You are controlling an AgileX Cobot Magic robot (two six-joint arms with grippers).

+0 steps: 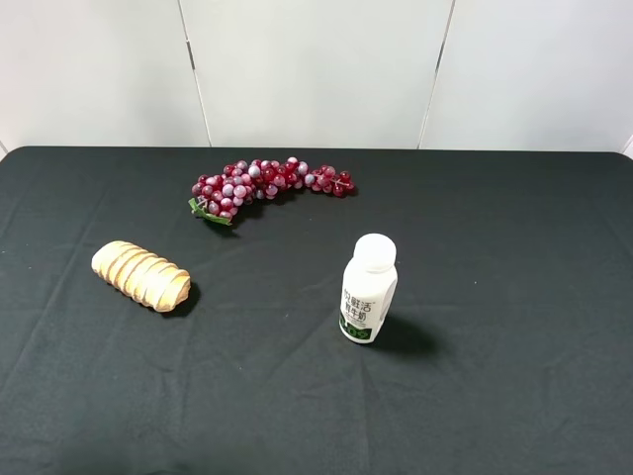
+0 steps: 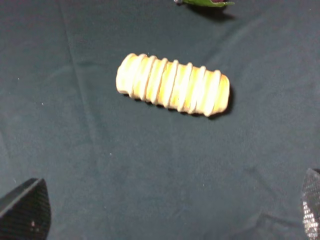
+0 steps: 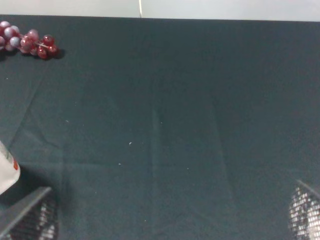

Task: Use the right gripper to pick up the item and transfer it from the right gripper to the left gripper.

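The bread roll (image 1: 141,275), golden-tan with pale spiral stripes, lies on the black cloth at the left of the exterior high view. It also shows in the left wrist view (image 2: 173,84), lying free ahead of my left gripper (image 2: 167,217), whose two fingertips (image 2: 25,210) stand wide apart and empty. My right gripper (image 3: 167,220) is also open and empty, its fingertips (image 3: 30,215) spread over bare cloth; the roll does not show in its view. Neither gripper shows in the exterior high view.
A red grape bunch (image 1: 269,182) with a green leaf lies at the back middle. A white milk bottle (image 1: 369,288) stands upright right of centre; its edge (image 3: 7,172) shows at the left of the right wrist view. The black tablecloth (image 1: 514,396) ends at a white wall.
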